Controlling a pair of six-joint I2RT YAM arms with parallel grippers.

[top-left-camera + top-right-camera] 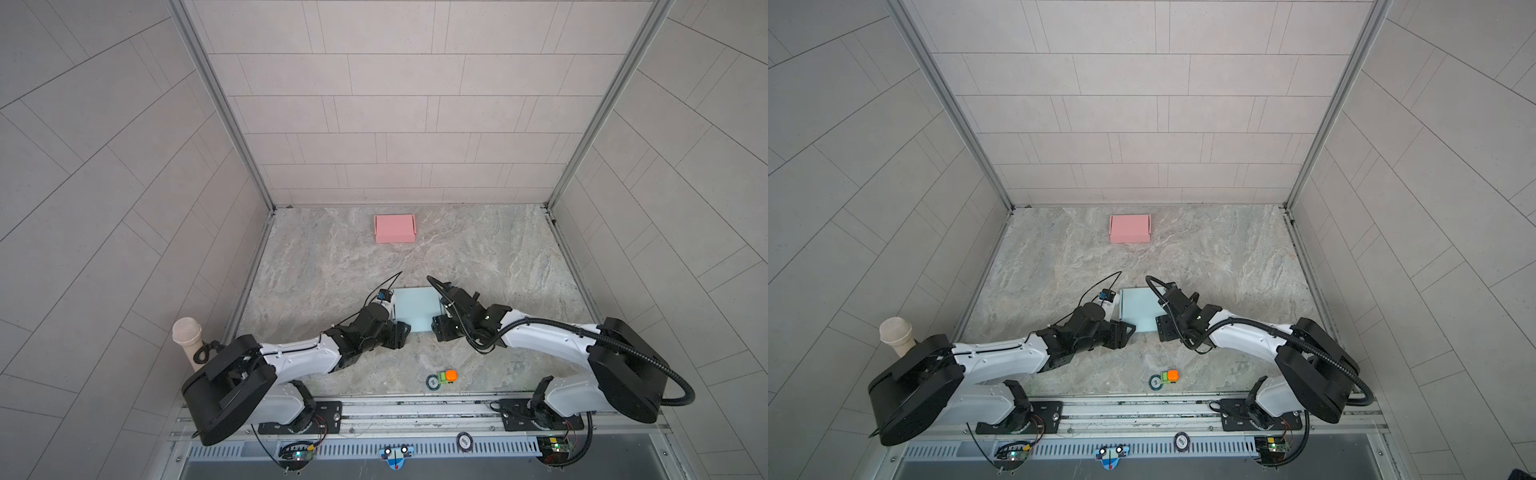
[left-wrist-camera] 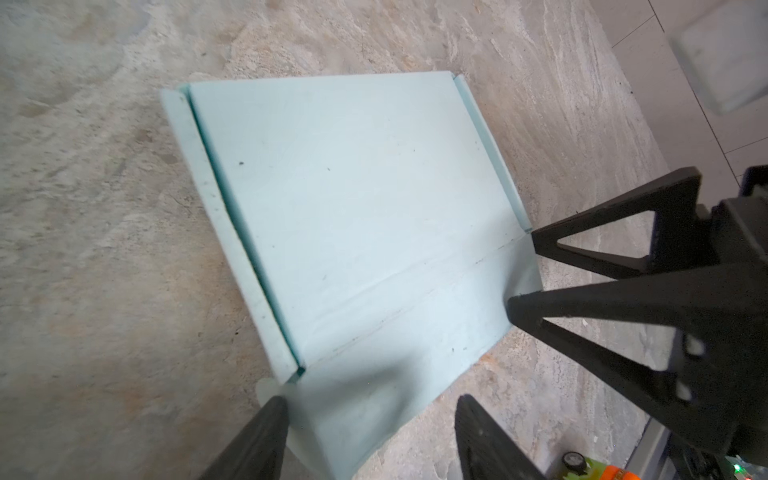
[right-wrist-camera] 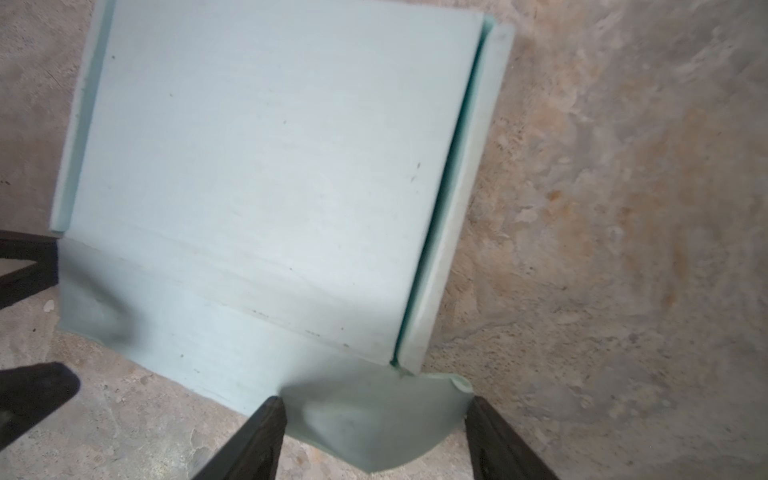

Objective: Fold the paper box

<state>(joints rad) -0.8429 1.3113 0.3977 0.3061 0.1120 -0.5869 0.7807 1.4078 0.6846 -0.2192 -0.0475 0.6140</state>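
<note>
Left jaws: spread, straddling one near corner of the front flap (image 2: 374,374) of the paper box (image 2: 353,199); nothing pinched. Right jaws: spread likewise, a curled corner tab (image 3: 374,419) lying between their fingertips (image 3: 266,424).

Judgement: each pair sits at a flap corner so both can lift and turn the flap together, keeping it square.

Just beyond the jaws the box lies flat on the worktop (image 1: 332,266), between the two pairs, its side strips (image 2: 232,232) creased.

Behind the jaws, toward the arm bases: a small orange-and-green object (image 1: 448,376), out of the way. Far beyond the jaws: a pink box (image 1: 395,228), well apart. Nothing blocks the flap; the curled tab may snag.
</note>
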